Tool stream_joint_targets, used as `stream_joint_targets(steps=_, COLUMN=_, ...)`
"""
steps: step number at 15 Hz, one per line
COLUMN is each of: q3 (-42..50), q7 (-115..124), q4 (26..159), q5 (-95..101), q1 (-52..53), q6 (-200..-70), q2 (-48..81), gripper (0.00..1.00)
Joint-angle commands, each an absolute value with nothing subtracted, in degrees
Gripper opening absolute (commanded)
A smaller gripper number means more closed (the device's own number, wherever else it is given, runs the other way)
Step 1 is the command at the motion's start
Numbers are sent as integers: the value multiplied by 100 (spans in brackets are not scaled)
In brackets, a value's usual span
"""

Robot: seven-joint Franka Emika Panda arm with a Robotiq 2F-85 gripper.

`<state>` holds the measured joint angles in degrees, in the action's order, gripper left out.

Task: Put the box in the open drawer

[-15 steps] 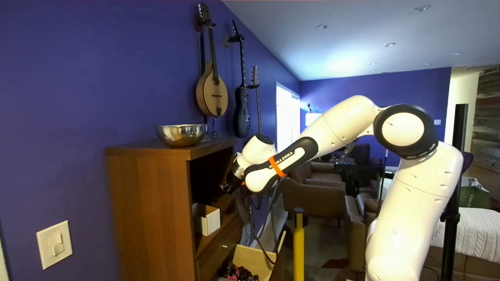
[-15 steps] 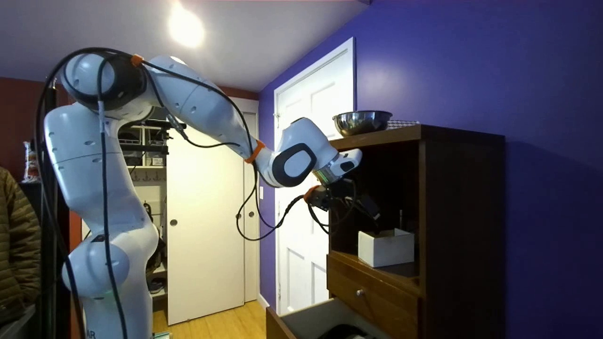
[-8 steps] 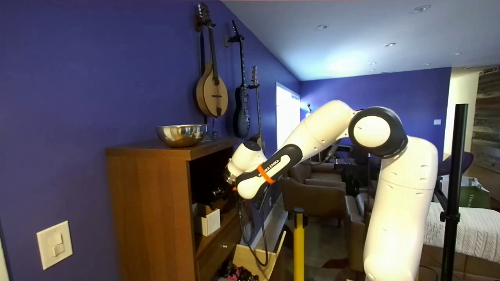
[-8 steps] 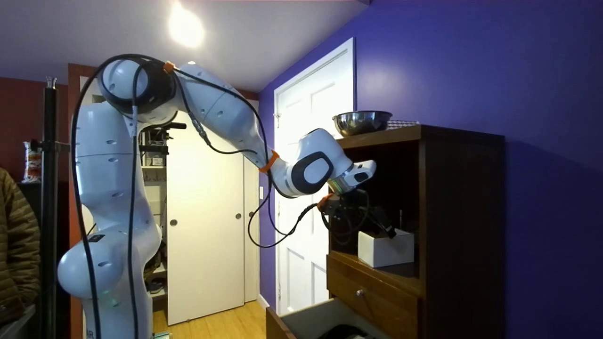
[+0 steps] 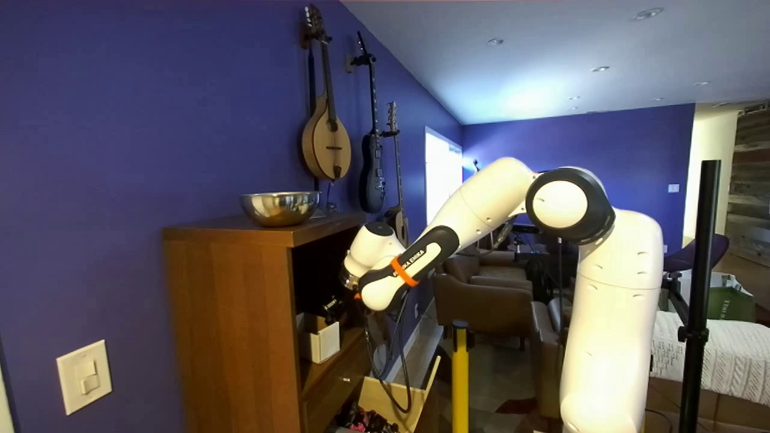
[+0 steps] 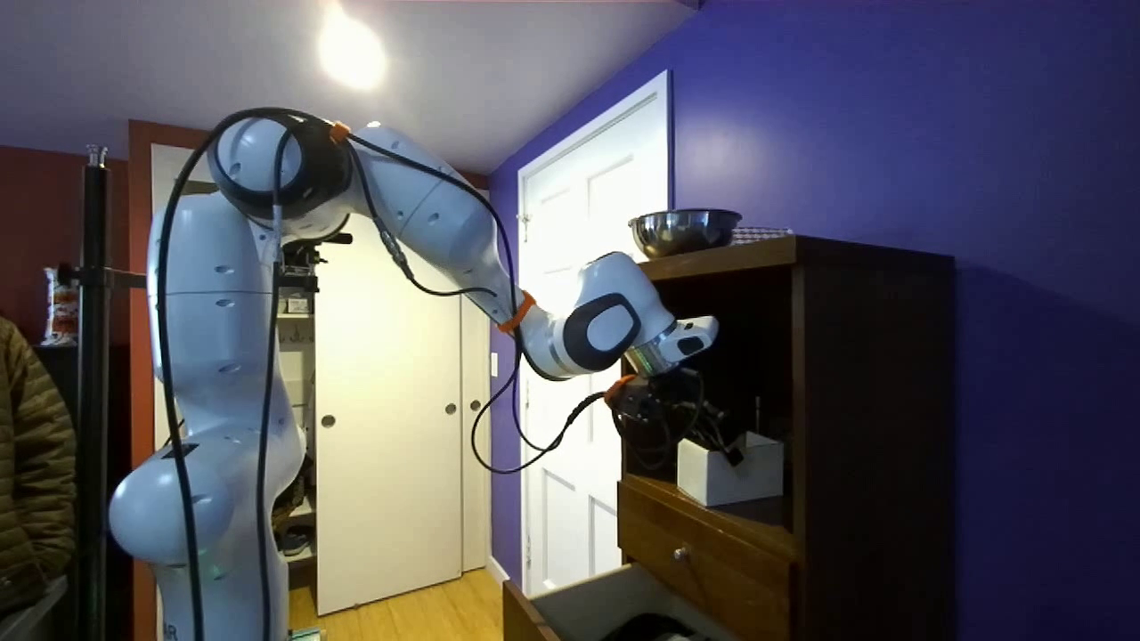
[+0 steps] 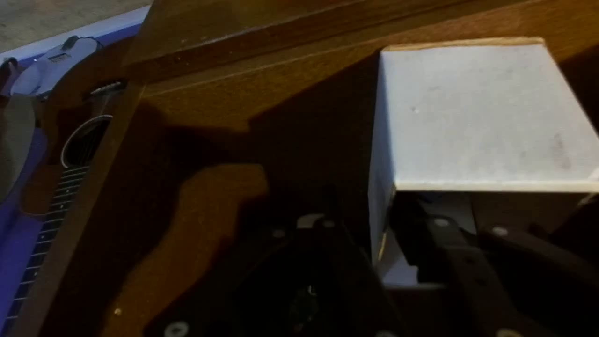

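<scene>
1. The open-topped white cardboard box (image 7: 482,117) stands upright inside the open-fronted compartment (image 6: 753,329) of the brown wooden cabinet (image 5: 231,325), as both exterior views show.
2. The Robotiq gripper (image 6: 721,441), at the end of the white Franka arm (image 5: 487,201), tilts downward into that compartment, its tips at the box's rim.
3. In the wrist view the fingers (image 7: 444,234) are spread apart, one inside the box and one outside, with a side wall of it between them. Shadow hides whether either finger touches the cardboard.
4. Below the compartment comes a closed drawer front (image 6: 712,574) with a round knob (image 6: 681,554).
5. Under that, the pale wooden drawer (image 5: 376,395) is pulled out, with crumpled dark and red fabric (image 5: 368,419) in it.
6. A shiny metal bowl (image 5: 280,209) rests on the cabinet top.
7. On the blue-violet wall (image 5: 120,150) hang a teardrop-bodied mandolin (image 5: 326,147) and a dark electric guitar (image 5: 373,174).
</scene>
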<state>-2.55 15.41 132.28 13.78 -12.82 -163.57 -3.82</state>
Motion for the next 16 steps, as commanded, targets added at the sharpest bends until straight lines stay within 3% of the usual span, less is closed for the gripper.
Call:
stream_joint_targets(steps=1, q3=-290, q7=1364, q4=13065, q5=1167, q1=-1176, q6=-16089, q2=-295, gripper=3)
stream_joint_targets(steps=9, q3=208, q7=-140, q4=13607, q5=-675, q1=-498, q6=-15615, q2=-1290, gripper=1)
stream_joint_targets(steps=13, q3=934, q7=-1892, q4=14223, q5=-1768, q1=-21, q6=-14687, q2=-2449, gripper=1)
stream_joint_targets(steps=16, q3=1334, q7=-2579, q4=14614, q5=-1424, q1=-66, q6=-13631, q2=-3189, gripper=1)
